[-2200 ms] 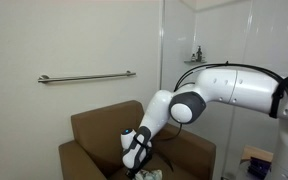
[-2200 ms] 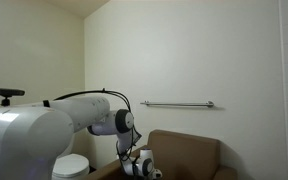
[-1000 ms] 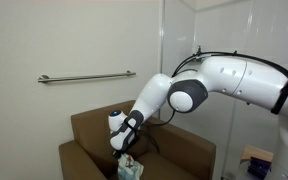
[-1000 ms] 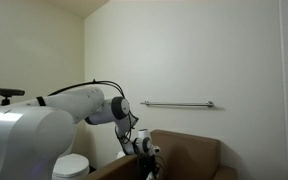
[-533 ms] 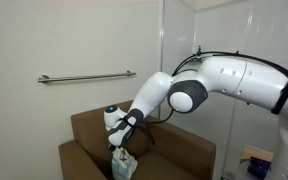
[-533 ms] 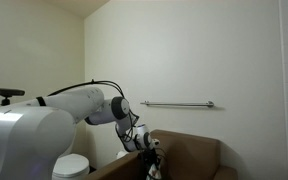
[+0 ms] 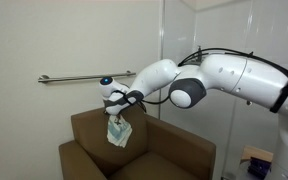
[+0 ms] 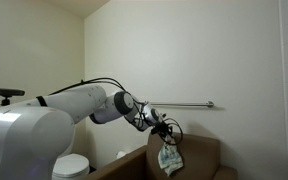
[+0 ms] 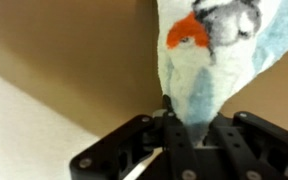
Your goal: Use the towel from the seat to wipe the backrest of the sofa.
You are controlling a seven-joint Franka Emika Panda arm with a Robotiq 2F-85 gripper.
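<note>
My claw (image 7: 118, 113) is pinched shut on the top of the towel (image 7: 118, 133). The towel hangs down from it, soft and loose. In both exterior views it is up in the air above the seat (image 7: 156, 165) and in front of the top part of the backrest (image 7: 90, 127) of the brown sofa (image 8: 200, 152). I cannot tell if the towel touches the backrest or just hangs near it. In the wrist view the towel (image 9: 210, 62) is light blue and white with an orange spot, and its thin end sits tight between my two fingers (image 9: 168, 138). Brown sofa fills the space behind it. My white arm (image 7: 220, 84) reaches across to the sofa. A metal rail (image 7: 80, 77) is on the wall (image 7: 44, 40) just above the backrest.
</note>
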